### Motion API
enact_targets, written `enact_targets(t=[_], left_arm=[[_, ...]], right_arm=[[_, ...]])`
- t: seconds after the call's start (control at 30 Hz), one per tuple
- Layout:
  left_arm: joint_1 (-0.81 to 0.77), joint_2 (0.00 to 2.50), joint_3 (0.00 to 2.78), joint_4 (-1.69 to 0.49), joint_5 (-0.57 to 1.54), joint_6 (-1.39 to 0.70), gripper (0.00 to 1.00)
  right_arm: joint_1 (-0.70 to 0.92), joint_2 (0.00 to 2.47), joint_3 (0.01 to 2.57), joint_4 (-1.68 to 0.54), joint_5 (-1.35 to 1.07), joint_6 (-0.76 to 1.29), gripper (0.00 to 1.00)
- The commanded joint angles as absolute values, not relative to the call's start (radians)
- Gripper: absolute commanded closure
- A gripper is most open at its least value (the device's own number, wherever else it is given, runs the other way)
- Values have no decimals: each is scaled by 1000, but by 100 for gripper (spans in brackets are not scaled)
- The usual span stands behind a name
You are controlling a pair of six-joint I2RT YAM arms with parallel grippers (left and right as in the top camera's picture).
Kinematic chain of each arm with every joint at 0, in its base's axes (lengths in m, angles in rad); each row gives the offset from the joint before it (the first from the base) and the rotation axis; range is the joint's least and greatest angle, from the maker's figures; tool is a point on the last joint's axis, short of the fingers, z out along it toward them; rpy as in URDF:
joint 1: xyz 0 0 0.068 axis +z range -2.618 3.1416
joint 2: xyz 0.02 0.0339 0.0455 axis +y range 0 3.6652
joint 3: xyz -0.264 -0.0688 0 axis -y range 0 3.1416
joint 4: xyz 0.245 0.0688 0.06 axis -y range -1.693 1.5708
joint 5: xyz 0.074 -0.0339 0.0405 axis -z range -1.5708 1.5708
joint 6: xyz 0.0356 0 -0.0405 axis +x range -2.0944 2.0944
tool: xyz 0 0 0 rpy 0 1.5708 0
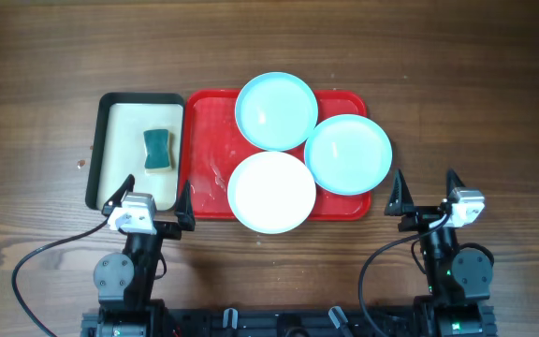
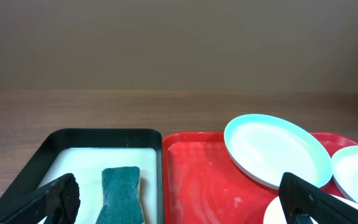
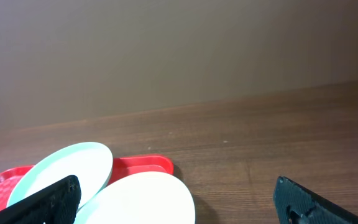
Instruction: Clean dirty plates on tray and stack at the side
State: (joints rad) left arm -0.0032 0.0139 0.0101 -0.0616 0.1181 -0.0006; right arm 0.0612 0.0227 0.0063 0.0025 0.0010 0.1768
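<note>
The red tray (image 1: 209, 131) lies mid-table with three plates on it. One pale blue plate (image 1: 276, 110) is at the back. Another pale blue plate (image 1: 347, 153) overhangs the right edge. A white plate (image 1: 271, 191) overhangs the front edge. My left gripper (image 1: 152, 198) is open and empty, near the front of the trays. My right gripper (image 1: 427, 192) is open and empty, right of the tray. The left wrist view shows the tray (image 2: 197, 180) and the back blue plate (image 2: 275, 149). The right wrist view shows two plates (image 3: 138, 199) (image 3: 61, 168).
A black-rimmed cream tray (image 1: 106, 154) sits left of the red tray, with a green sponge (image 1: 158, 149) in it; the sponge also shows in the left wrist view (image 2: 120, 194). The red tray floor has whitish smears. Bare wooden table (image 1: 475, 94) surrounds everything.
</note>
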Motion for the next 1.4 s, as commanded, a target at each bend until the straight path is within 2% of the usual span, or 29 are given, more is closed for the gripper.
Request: enact_targets(t=[0.0,1.23,1.37], left_arm=[[2,10,6,-65,134,15,0],[2,10,6,-64,134,15,0],[2,10,6,-64,132,16,0]], right_arm=[[65,29,5,6,-7,159,0],[74,29,5,31,-7,165,0],[74,31,5,5,-24,292,0]])
